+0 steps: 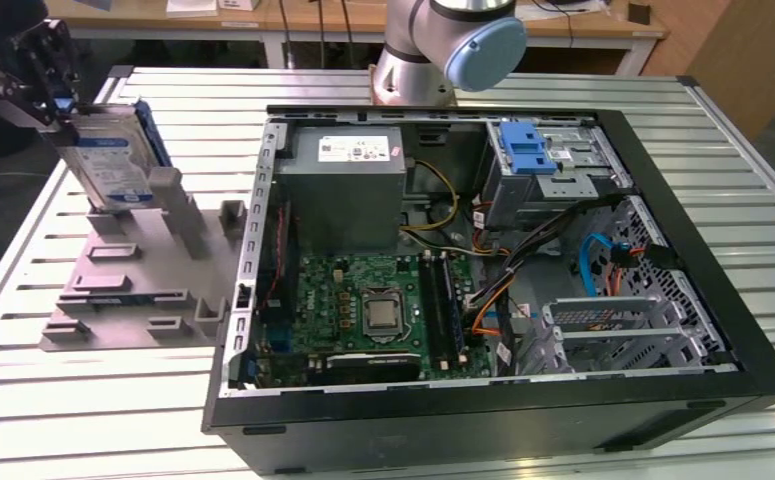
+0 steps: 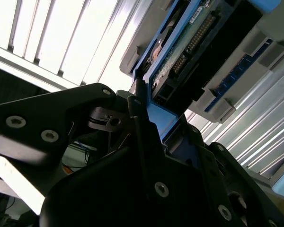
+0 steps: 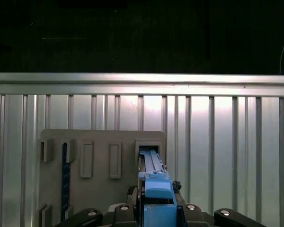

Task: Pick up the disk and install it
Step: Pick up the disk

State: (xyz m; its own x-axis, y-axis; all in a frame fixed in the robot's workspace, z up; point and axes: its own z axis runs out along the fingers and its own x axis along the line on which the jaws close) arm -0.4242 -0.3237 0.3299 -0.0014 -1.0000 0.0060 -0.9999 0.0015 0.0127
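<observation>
Jaws: clamped on the upper end of the disk [image 1: 110,158], pressing on its blue carrier [image 3: 156,194]. Disk: on edge and upright, its lower end at a slot of the grey holder [image 1: 140,270] directly below the jaws. Holder: lies on the slatted tabletop [image 1: 94,420]. Open computer case [image 1: 467,420]: beside the holder, well apart from the jaws, with a silver cage [image 1: 577,160] inside.

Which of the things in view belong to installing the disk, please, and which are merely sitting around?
In the job: the disk, gripped by the claw; the grey rack below it; the open computer case.
Merely around: the power-supply box; the motherboard; the cables.
</observation>
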